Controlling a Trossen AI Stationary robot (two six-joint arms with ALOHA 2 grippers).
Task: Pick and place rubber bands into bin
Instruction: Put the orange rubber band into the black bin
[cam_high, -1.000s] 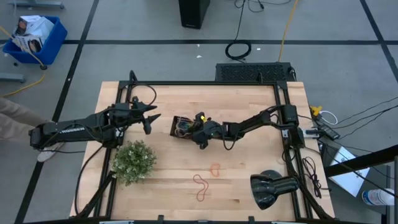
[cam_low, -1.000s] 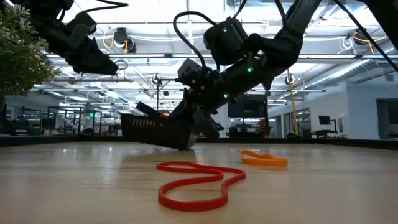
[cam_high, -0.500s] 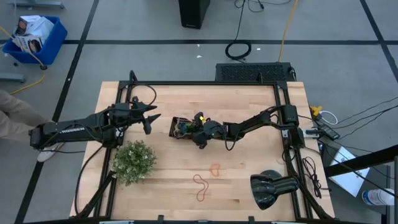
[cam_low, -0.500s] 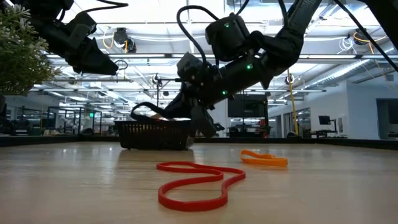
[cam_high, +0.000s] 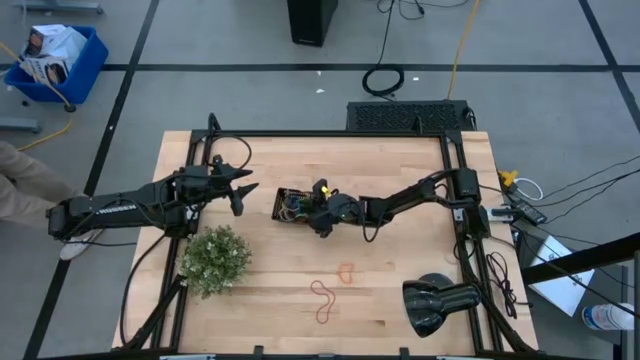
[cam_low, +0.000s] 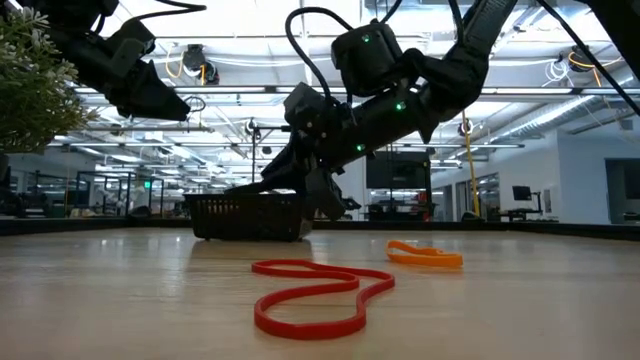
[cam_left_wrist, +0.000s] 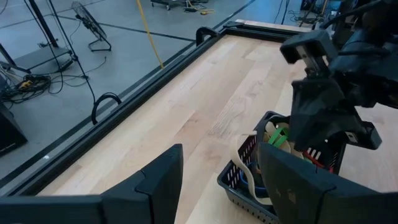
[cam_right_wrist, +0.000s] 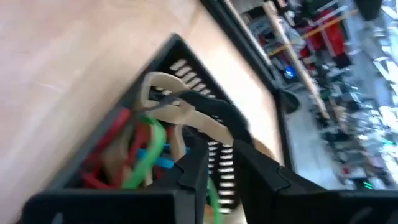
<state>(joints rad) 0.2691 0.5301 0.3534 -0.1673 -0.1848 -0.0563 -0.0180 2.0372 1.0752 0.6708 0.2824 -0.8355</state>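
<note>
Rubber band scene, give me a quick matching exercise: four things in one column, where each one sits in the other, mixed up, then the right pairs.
Things:
1. red rubber band
2. bin
3. plant
4. left gripper

Places:
A. mid-table, under the right gripper
B. raised above the table, left of the bin
C. flat on bare wood near the front edge, beside the orange rubber band
D. front left part of the table

Pairs: 1-C, 2-A, 3-D, 4-B

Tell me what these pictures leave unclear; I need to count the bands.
- Bands inside the bin: high view too small, right hand overlaps it.
- Bin contents in the low view: mesh wall hides them.
- Right wrist view: blurred, tangled bands uncountable.
- Left wrist view: the bin is cut off by the edge.
</note>
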